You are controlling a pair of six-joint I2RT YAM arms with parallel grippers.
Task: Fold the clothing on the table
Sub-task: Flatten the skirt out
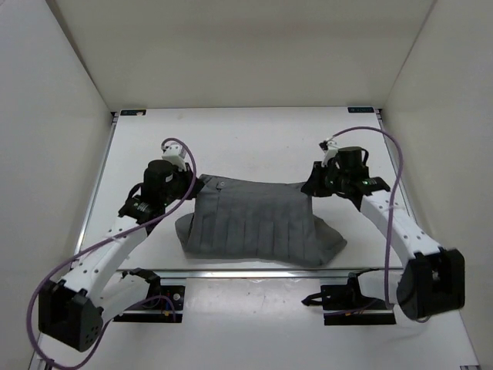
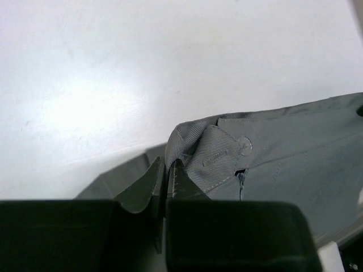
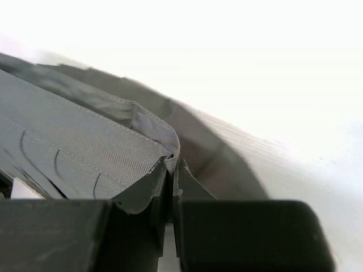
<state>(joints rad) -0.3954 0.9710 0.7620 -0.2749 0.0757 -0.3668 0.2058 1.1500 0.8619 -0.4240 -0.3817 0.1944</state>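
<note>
The clothing [image 1: 254, 223], a dark grey pleated garment, lies across the middle of the white table [image 1: 246, 139], its waistband edge raised at both far corners. My left gripper [image 1: 192, 185] is shut on the clothing's far left corner; the left wrist view shows the fabric [image 2: 272, 153] pinched between the fingertips beside a small button [image 2: 245, 145]. My right gripper [image 1: 310, 185] is shut on the far right corner, and a fold of cloth [image 3: 85, 141] sits between its fingertips. The lower hem spreads out toward the near right.
White walls [image 1: 54, 154] close in the table on the left, right and back. Metal rails [image 1: 100, 181] run along the table's edges. Both arm bases [image 1: 154, 301] stand at the near edge, with purple cables [image 1: 397, 193] looping over the arms.
</note>
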